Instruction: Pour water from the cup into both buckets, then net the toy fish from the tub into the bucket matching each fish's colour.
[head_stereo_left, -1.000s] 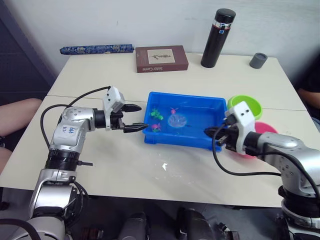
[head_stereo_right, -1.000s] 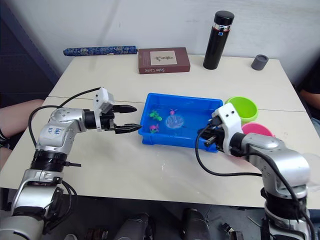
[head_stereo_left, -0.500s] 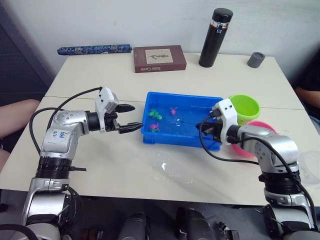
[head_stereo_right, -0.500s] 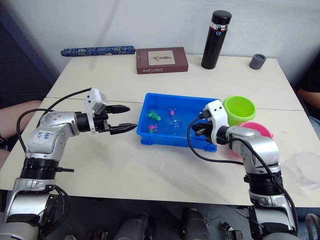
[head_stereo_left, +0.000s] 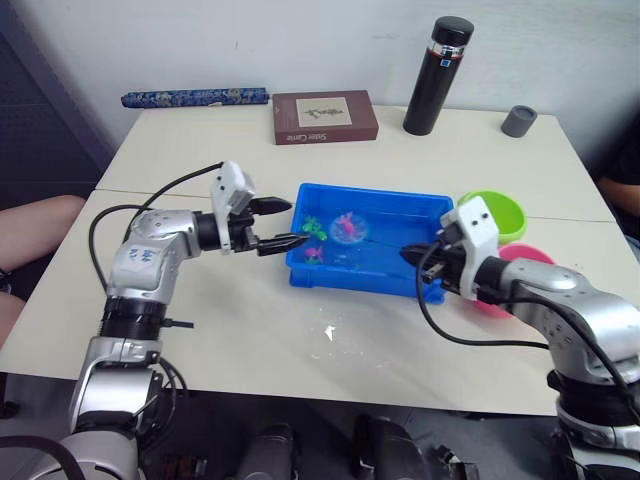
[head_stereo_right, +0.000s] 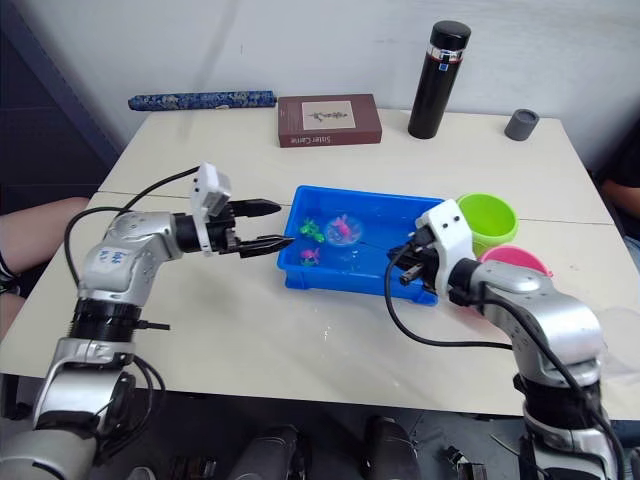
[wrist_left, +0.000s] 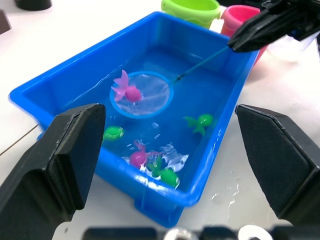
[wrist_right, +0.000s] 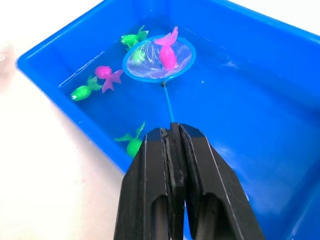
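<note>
Right wrist view: my right gripper (wrist_right: 172, 131) is clamping the net's (wrist_right: 159, 60) thin handle, arm reaching in over the tub's (head_stereo_left: 345, 283) 3 o'clock end. A pink fish (wrist_right: 167, 52) is lying in the hoop. My left gripper (head_stereo_left: 284, 225), fingers spread apart, is hovering at the tub's 9 o'clock rim.

This looks like an office or lab room set up for robot trials. A plain pale worktop (head_stereo_left: 400, 340), made of two tables pushed together, stands against a bare white wall (head_stereo_left: 300, 40). Along its far edge lie desk-side odds and ends: a brown boxed book (head_stereo_left: 325, 116), a tall black flask (head_stereo_left: 436, 76), a small grey cup (head_stereo_left: 518, 120) and a rolled blue patterned cloth (head_stereo_left: 195, 97). A person's knee (head_stereo_left: 30, 225) shows beside the left edge.
</note>
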